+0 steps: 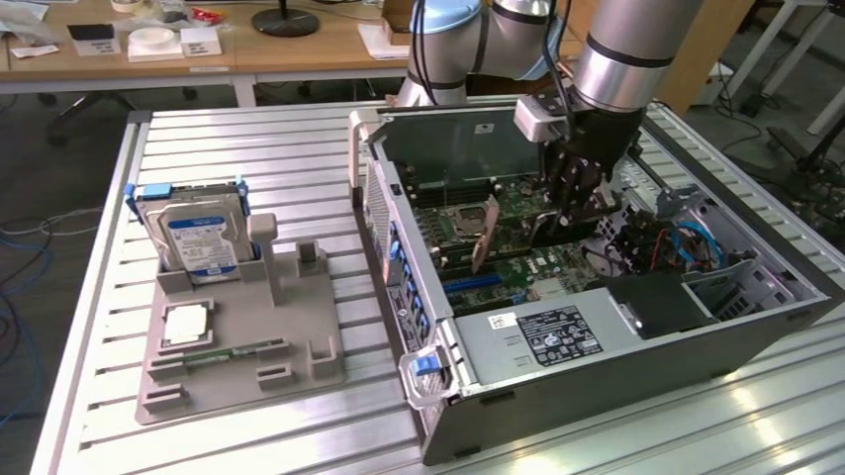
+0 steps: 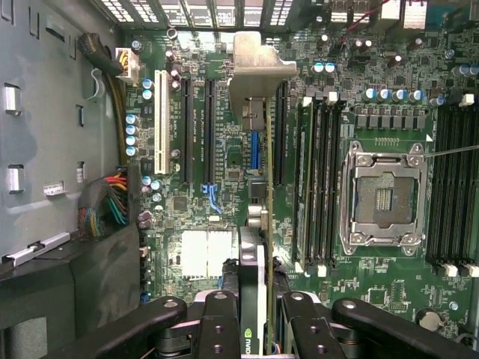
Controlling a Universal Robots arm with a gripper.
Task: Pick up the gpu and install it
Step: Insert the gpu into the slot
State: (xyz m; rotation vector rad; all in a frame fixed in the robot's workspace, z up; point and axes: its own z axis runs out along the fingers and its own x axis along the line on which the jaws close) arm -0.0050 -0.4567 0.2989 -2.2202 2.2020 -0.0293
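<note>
My end effector [image 1: 579, 203] is down inside the open computer case [image 1: 620, 386], pinching the gpu [image 1: 486, 233], which stands on edge over the motherboard [image 1: 528, 267]. The exterior view puts the card at roughly 9 o'clock from my end effector. Well apart, at 9 o'clock from the case, the hard drive [image 1: 198, 233] stands upright in its grey fixture [image 1: 264, 336] on the slatted worktop [image 1: 237, 148]. The wrist view adds the grip itself: the end effector [image 2: 254, 318] pressed against the card's sides, and the gpu [image 2: 253, 258] edge-on with its silver bracket [image 2: 258, 71] at the far end. The card runs beside the long black slots [image 2: 208, 131], near the CPU socket [image 2: 383, 196]. I cannot tell whether it is seated.
</note>
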